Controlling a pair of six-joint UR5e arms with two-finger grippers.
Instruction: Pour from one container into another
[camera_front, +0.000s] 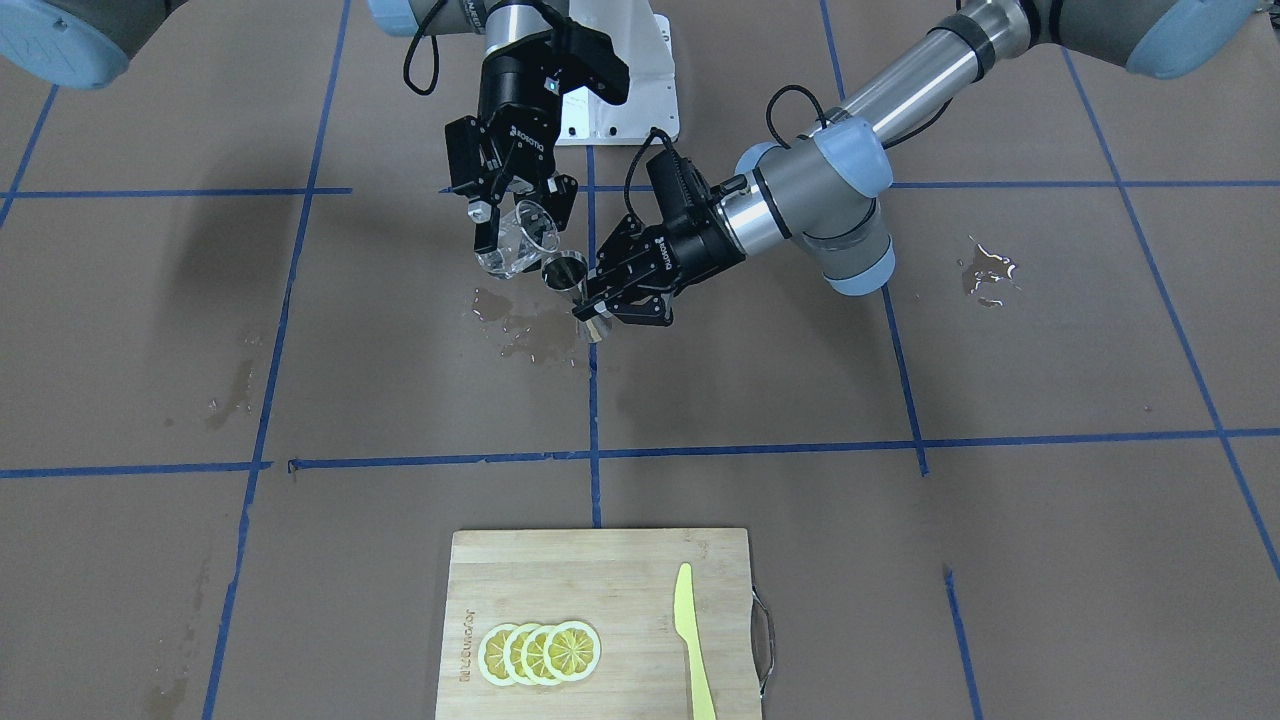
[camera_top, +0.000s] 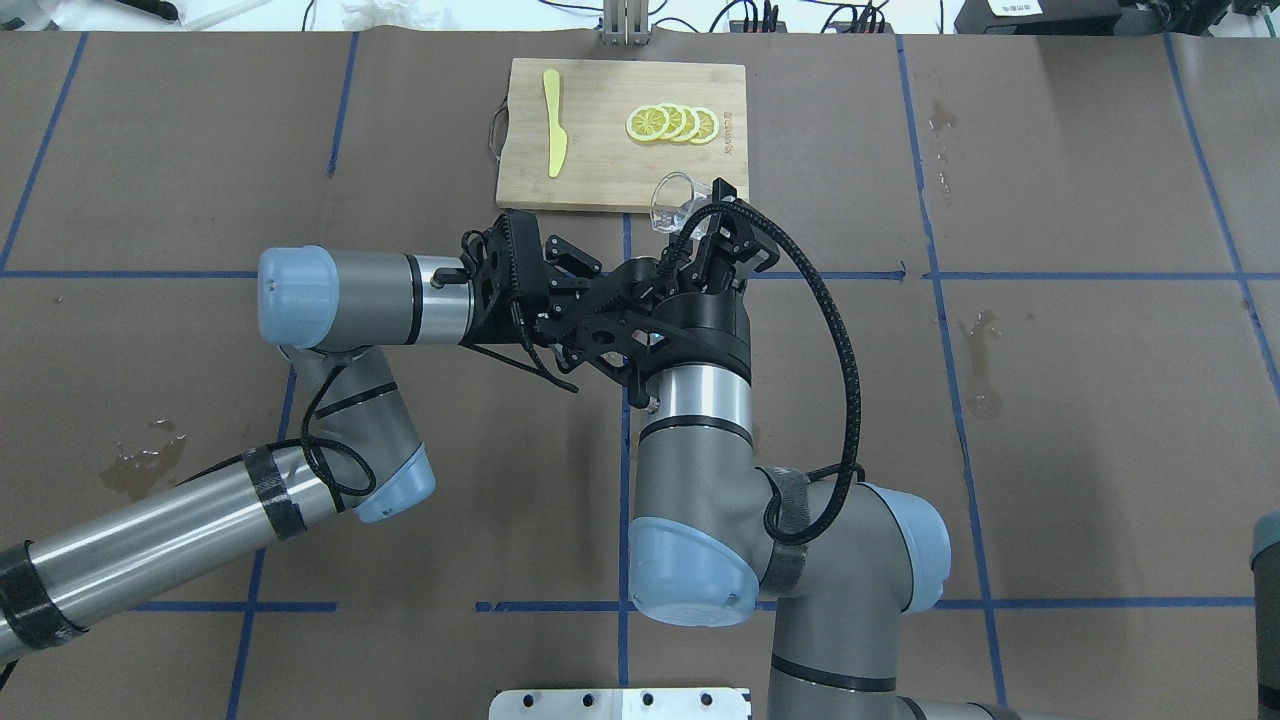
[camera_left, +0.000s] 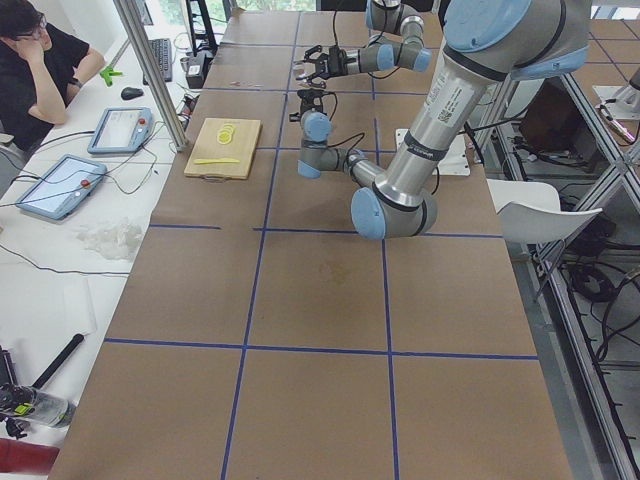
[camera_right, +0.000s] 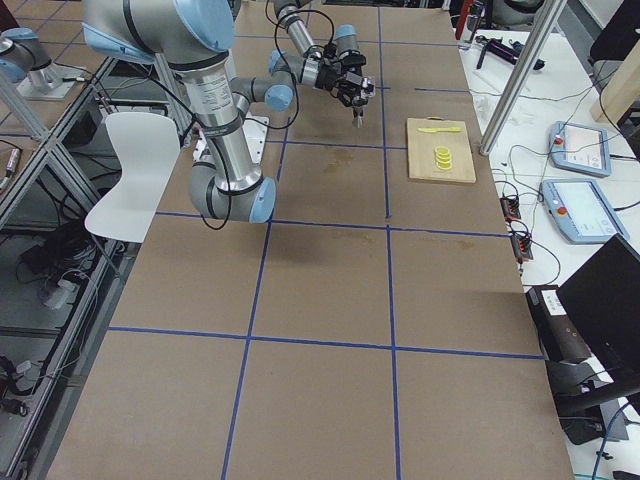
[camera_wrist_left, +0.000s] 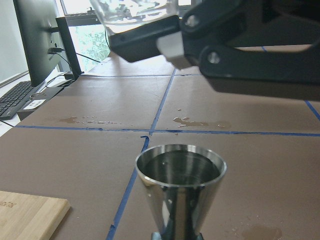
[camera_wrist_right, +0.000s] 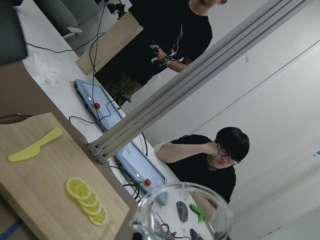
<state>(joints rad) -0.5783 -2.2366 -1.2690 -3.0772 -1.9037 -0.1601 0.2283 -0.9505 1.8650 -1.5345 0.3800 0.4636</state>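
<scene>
My right gripper (camera_front: 520, 228) is shut on the clear glass tumbler (camera_front: 517, 243) and holds it tilted in the air over the table's middle. The tumbler's rim (camera_wrist_right: 185, 210) fills the bottom of the right wrist view. Just beside and slightly below it stands the steel hourglass jigger (camera_front: 568, 273), upright and lifted off the table. My left gripper (camera_front: 590, 305) is shut on the jigger's narrow waist. In the left wrist view the jigger's open cup (camera_wrist_left: 180, 172) sits below the tumbler (camera_wrist_left: 132, 10) and the right gripper's fingers (camera_wrist_left: 150, 42). I cannot tell whether either vessel holds liquid.
Wet patches (camera_front: 520, 328) lie on the brown paper under the jigger, and another (camera_front: 988, 270) off to the side. A wooden cutting board (camera_front: 600, 570) with lemon slices (camera_front: 540, 652) and a yellow knife (camera_front: 692, 640) sits at the far edge. People (camera_left: 40, 60) are beyond that end.
</scene>
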